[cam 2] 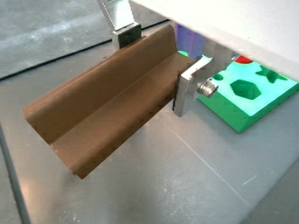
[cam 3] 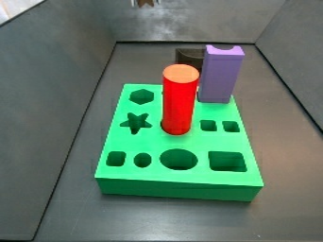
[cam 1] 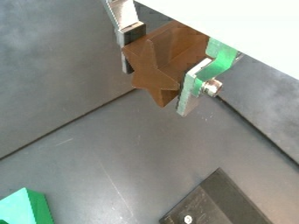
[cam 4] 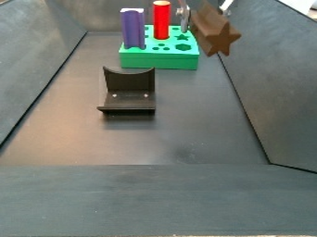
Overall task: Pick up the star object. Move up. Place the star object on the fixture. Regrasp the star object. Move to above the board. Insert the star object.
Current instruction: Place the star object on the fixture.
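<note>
The gripper (cam 1: pixel 163 61) hangs high above the counter (cam 4: pixel 186 139) — its jaws pinching the star object (cam 1: pixel 163 66) near one end, the peg clear of everything. The fixture (cam 4: pixel 126 93) sits below, near the board (cam 4: pixel 161 54)

Dark grey floor (cam 4: pixel 161 139), matte, faintly scuffed. Sloped grey side walls (cam 4: pixel 37 83) enclose it like a trough; a back wall (cam 3: pixel 190 19) closes the far end. Lighting even and soft, with dull reflections on the floor.
</note>
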Robot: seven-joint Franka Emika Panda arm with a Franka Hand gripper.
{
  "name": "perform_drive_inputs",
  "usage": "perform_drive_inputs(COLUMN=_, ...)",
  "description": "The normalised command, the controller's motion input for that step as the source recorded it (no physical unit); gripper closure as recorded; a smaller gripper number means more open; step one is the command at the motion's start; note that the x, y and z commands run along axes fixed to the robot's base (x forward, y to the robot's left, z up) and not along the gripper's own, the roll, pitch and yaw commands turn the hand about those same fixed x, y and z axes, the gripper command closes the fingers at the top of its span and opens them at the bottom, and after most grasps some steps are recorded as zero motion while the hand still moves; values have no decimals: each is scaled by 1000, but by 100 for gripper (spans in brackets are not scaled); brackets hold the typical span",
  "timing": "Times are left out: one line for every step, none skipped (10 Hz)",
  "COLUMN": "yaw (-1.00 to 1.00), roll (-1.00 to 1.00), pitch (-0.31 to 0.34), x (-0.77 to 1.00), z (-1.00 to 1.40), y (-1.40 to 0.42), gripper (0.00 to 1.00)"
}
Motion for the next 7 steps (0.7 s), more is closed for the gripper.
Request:
perform_drive_inputs(yaw=-685, roll=-67, pitch=99, x=1000, z=-146, y=-427, gripper=100)
perform_drive_inputs(yaw=-652, roll=-80, pitch=95, x=1000, z=-156, y=-415, gripper=100)
perform_drive_inputs(yaw=-437, roll=-82, pitch=72, x=1000, z=-128, y=-288, gripper=100)
perform_drive_inputs(yaw=-339, roll=-84, pitch=63, x=1000, z=-112, y=-247, gripper=100)
perform_drive_inputs(yaw=-196, roll=-89, pitch=56, x=1000, z=-89, y=-203, gripper=100)
perform_drive_inputs(yaw=-133, roll=-91, pitch=58, x=1000, z=-76, y=-161, gripper=100)
perform_drive_inputs(yaw=-85, roll=-93, pitch=64, x=1000, z=-60, y=-110, gripper=100)
